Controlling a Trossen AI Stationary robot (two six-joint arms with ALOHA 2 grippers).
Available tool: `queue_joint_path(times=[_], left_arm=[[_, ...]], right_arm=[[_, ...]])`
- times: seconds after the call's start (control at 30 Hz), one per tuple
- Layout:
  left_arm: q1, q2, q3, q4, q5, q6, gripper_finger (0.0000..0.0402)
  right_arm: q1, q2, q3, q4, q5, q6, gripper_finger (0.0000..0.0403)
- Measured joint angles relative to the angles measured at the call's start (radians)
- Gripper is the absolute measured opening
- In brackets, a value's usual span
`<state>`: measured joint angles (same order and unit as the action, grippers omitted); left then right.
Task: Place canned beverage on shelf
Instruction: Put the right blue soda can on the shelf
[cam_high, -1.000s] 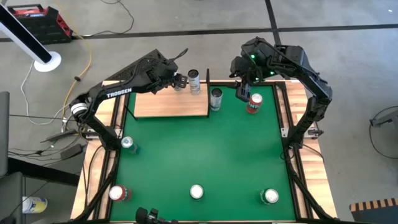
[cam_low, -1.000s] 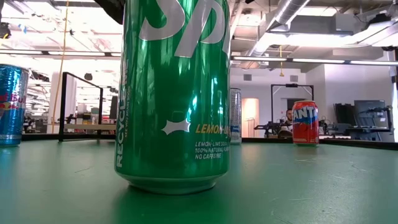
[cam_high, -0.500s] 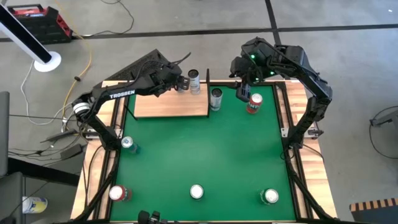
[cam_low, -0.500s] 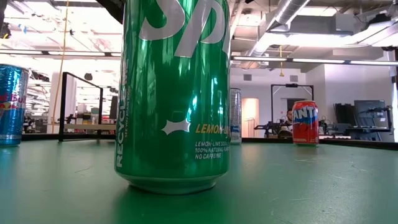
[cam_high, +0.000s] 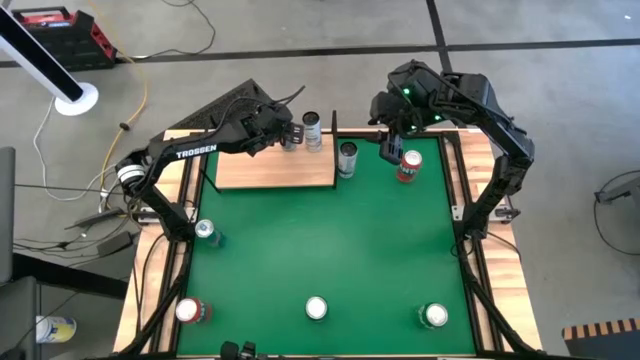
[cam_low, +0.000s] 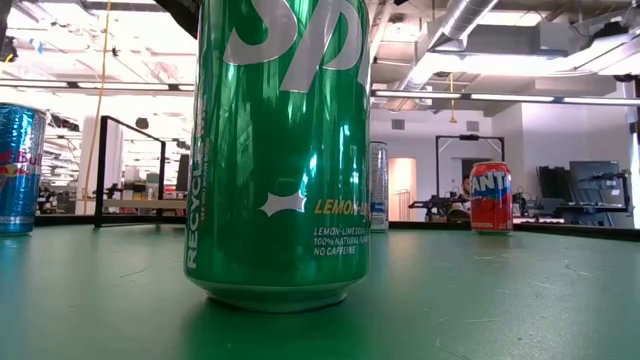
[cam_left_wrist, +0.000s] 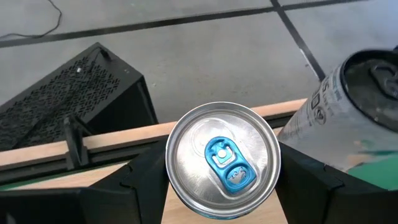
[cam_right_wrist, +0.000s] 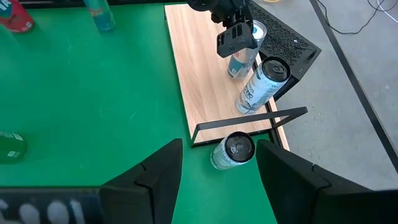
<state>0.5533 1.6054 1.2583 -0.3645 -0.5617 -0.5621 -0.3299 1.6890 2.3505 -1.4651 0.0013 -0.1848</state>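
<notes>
The pale wooden shelf (cam_high: 270, 168) lies at the table's far left, and its black posts show in the right wrist view (cam_right_wrist: 249, 127). My left gripper (cam_high: 289, 132) is over the shelf's far edge, shut on a silver can with a blue tab (cam_left_wrist: 222, 158). A grey-white can (cam_high: 311, 128) stands on the shelf just right of it. Another can (cam_high: 347, 156) stands on the green table by the shelf's right edge. My right gripper (cam_high: 390, 149) is open and empty, beside a red can (cam_high: 408, 166). My left gripper pinches the silver can's upper side wall (cam_left_wrist: 171, 167) between its two fingers (cam_left_wrist: 142, 182), one on each side. The fingers come from above, pointing down. The can stands about upright over the shelf board (cam_right_wrist: 234, 70); whether its base touches the board I cannot tell.
Several more cans stand on the green table: one at the left edge (cam_high: 205, 232) and three along the near edge (cam_high: 188, 310), (cam_high: 316, 308), (cam_high: 434, 316). In the low view a green can (cam_low: 280, 150) fills the foreground. The table's middle is bare green (cam_high: 320, 230).
My left arm has moved slightly with the can still between its fingers.
</notes>
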Motion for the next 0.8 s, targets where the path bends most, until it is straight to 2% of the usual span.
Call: queue_joint_path(times=[0.47,0.8], left_arm=[[-0.007,0.033,0.002,0.012,0.007,0.032,0.0224],[-0.007,0.05,0.003,0.035,0.024,0.084,0.0252]], right_arm=[[0.003,0.0,0.0,0.003,-0.002,0.0,0.0228],[0.002,0.0,0.0,0.007,-0.002,-0.007,0.0228]])
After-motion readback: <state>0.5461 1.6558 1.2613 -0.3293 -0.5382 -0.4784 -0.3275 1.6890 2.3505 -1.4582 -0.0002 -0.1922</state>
